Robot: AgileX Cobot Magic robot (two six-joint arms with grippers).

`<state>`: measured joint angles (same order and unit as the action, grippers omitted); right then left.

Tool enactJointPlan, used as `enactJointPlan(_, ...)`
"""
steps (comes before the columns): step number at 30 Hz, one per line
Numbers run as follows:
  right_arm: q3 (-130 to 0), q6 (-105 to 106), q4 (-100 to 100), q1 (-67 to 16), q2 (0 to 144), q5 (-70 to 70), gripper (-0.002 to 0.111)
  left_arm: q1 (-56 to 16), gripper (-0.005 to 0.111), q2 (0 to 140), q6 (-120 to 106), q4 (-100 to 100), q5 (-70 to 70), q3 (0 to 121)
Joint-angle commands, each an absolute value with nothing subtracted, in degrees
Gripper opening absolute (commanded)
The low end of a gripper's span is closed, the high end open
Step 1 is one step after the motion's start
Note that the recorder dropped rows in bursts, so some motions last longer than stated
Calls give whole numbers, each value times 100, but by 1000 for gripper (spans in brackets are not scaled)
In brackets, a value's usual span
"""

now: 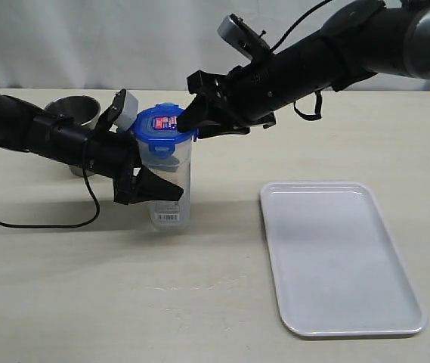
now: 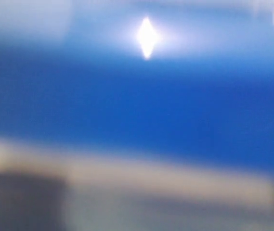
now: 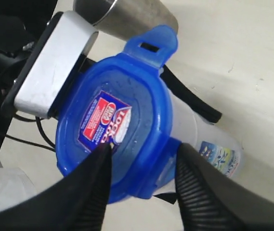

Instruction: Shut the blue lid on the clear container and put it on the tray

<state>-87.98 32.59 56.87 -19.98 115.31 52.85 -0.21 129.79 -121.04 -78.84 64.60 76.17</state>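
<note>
At the left half of the counter (image 1: pixel 86 287), the clear container (image 1: pixel 171 208) stands upright, its long axis vertical, with the blue lid (image 1: pixel 163 125) seated on its mouth. Our left end effector (image 1: pixel 165 181) comes in from the side at mid-height. As far as the exterior view shows, it is clamped on the container's wall, one finger in front and the other hidden behind. The left wrist view gives only a blue blur, so we get nothing further from it.

Our right end effector (image 3: pixel 144 153) hangs over the near edge of the lid with its fingers apart. One fingertip (image 3: pixel 103 151) lies over the sticker on the lid's top and the other is outside the rim, so the rim and a side flap (image 3: pixel 162 166) sit between them. We cannot tell whether either pad is touching the plastic. The flap on the far side (image 3: pixel 151 45) juts outward, and we judge it to be unlatched.

We think the coming move turns on this stack: the right end effector reaches in from the right at the lid's edge, so any press should act at the rim, off the container's axis, against the left arm's hold. The tray (image 1: pixel 335 257) lies flat and well apart, on the right arm's side. A steel cup (image 1: pixel 75 112) sits behind the left arm.
</note>
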Motion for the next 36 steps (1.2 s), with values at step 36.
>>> enactJointPlan(36, -8751, 5990, 3337, -2185, 9316, 6432, 47, -736, 0, 11440, -12274, -5322, 4384, 7781)
